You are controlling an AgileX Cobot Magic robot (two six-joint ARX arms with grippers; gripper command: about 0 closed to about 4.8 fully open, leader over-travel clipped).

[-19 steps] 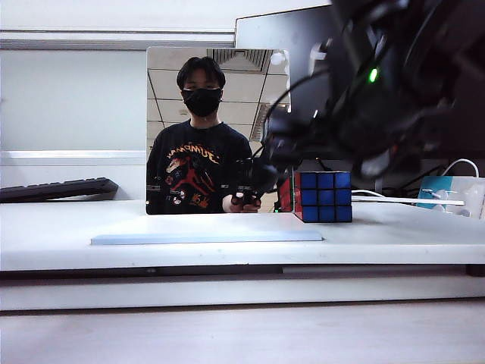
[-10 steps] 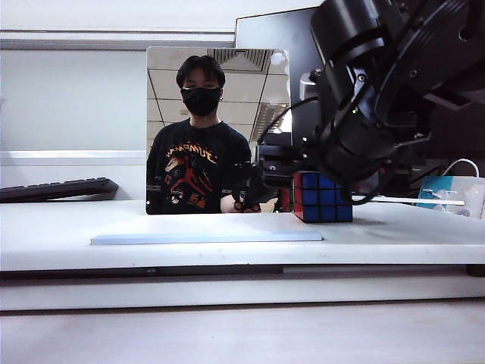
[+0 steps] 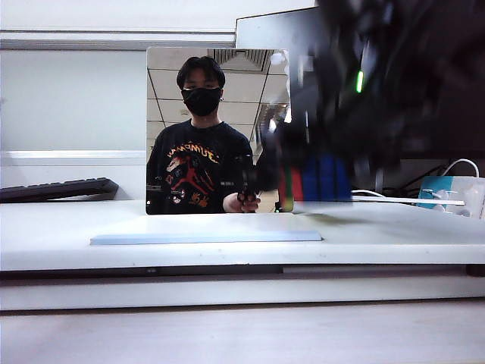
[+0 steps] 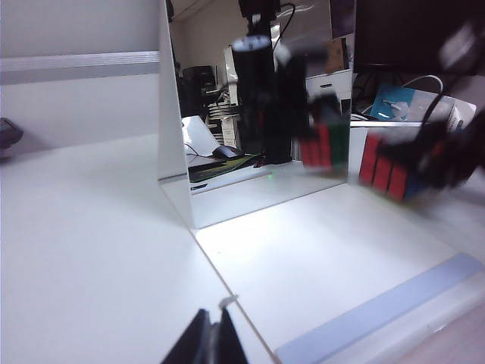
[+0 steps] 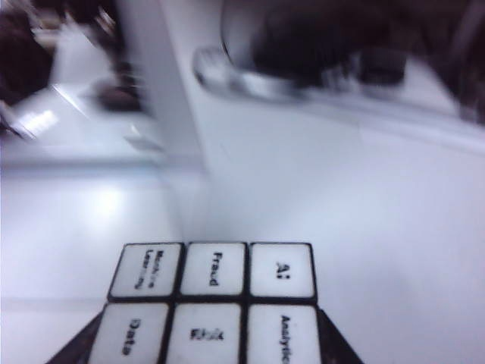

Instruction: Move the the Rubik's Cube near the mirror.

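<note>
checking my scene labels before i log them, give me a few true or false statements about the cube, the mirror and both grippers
1. The small blue-and-red Rubik's Cube is clamped in the right gripper. True.
2. The long black keyboard lies right of the tall frameless mirror in the exterior view. False: it lies left of it.
3. The left gripper holds the Rubik's Cube. False: it hangs shut and empty over the white table, apart from the cube.
4. The mirror lies flat. False: it stands upright.
5. One face of the Rubik's Cube has white stickers with printed words. True.
</note>
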